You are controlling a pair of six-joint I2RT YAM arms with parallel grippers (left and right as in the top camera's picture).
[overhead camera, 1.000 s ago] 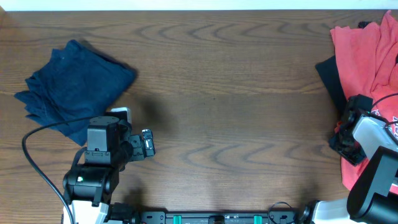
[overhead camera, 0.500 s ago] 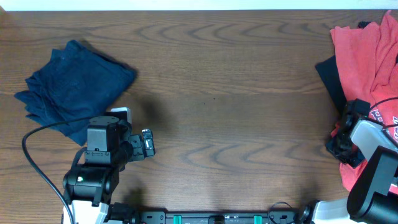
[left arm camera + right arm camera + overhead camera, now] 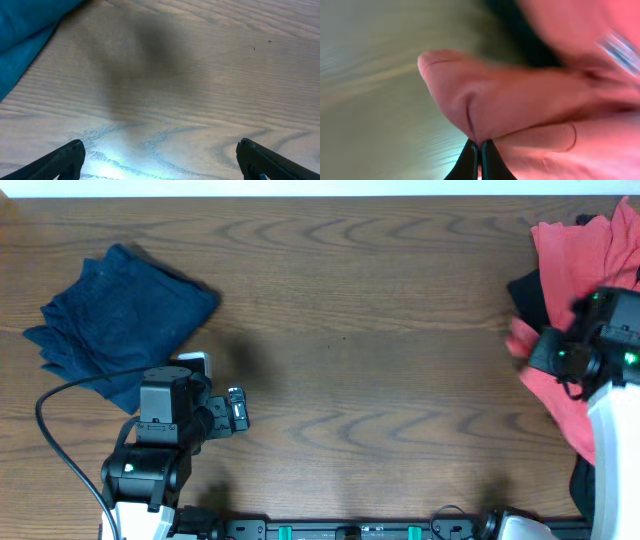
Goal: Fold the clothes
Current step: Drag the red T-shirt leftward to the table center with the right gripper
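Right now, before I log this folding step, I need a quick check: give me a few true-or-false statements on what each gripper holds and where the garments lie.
1. The right gripper is shut on the coral-red T-shirt. True.
2. The left gripper holds the navy garment. False: it is open over the bare table, beside that garment.
3. The navy garment lies near the right arm. False: it lies on the left arm's side.
4. A black garment shows at the T-shirt's edge. True.
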